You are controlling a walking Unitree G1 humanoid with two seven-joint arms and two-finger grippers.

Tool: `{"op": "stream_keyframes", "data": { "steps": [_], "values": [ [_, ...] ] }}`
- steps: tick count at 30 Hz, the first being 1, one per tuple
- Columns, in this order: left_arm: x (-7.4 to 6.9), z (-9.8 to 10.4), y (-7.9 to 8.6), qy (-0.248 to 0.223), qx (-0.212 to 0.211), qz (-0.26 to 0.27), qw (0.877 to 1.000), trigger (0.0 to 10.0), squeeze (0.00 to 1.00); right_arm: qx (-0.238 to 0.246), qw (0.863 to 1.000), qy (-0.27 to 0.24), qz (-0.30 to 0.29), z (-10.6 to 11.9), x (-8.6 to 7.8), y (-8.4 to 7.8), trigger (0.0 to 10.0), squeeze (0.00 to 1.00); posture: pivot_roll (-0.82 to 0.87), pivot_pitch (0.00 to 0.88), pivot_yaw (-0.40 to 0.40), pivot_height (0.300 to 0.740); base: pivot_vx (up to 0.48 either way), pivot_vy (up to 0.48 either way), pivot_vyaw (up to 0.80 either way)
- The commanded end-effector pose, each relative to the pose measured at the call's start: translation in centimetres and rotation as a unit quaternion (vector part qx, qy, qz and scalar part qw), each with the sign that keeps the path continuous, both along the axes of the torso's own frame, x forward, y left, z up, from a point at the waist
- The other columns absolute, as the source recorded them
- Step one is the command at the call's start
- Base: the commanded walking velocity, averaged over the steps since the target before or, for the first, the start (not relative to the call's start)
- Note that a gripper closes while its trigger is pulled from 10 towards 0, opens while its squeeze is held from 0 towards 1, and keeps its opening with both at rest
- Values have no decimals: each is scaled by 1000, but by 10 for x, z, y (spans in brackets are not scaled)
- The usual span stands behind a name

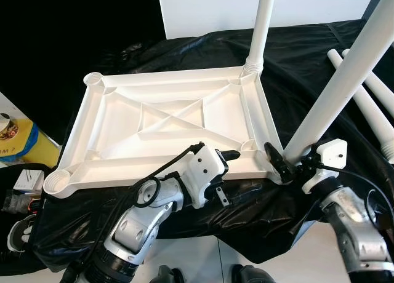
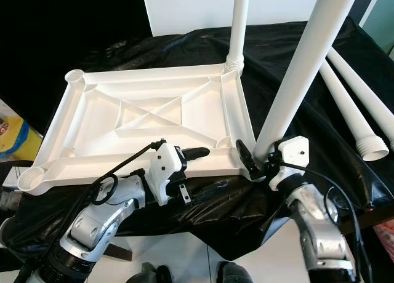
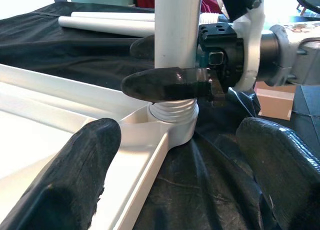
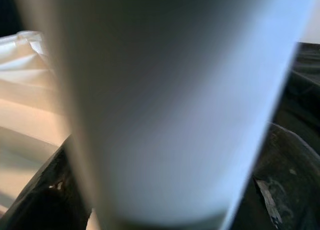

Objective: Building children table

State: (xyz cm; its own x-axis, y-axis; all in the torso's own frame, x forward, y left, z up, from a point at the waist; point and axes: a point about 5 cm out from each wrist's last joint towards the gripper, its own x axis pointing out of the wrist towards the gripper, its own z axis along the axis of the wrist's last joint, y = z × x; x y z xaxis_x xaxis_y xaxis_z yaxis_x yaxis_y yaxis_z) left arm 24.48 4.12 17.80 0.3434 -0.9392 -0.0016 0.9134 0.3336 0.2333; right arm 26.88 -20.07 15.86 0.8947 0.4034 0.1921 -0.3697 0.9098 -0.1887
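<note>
A white plastic tabletop (image 1: 172, 126) lies upside down on a desk (image 1: 308, 67) draped in black sheeting, its ribbed underside facing up with a diagonal cross of ribs in the middle and a round socket at each corner. One white leg (image 1: 261, 26) stands upright in the far right socket. A second white leg (image 1: 345, 80) stands in the near right socket — tilted, leaning away to the right as it rises.

The right pincer (image 2: 255, 159) is closed around the base of this tilted leg, just above the socket; in the left wrist view its black fingers (image 3: 165, 84) sit on either side of the leg, right over the threaded collar. In the right wrist view the leg is a pale blurred column between the two dark fingers.

The left pincer (image 1: 229, 155) rests at the near edge of the tabletop, just left of the same corner. Its fingers (image 3: 75, 175) are spread wide and hold nothing — one lies over the tabletop's rim, the other over the black sheeting.

Two more white legs (image 2: 363, 111) lie loose on the sheeting at the far right, side by side, threaded ends toward the robot. The two left sockets stand open. A yellow and blue package (image 1: 18, 141) sits off the desk's left edge.
</note>
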Motion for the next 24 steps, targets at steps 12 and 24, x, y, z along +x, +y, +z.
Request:
{"op": "stream_keyframes", "data": {
  "steps": [12, 24],
  "values": [
    [-2, 1, -1, -1, -1, -6, 1000, 10000, 0, -22, 999, 23, 41, -5, 13, -6, 0, 0, -141, 156, 64, 740, 0, 0, 0],
    [-2, 1, 0, -1, -2, -3, 1000, 10000, 0, -7, 998, 62, 32, -22, 9, -3, 10000, 0, -141, 157, 63, 740, 0, 0, 0]
  ]
}}
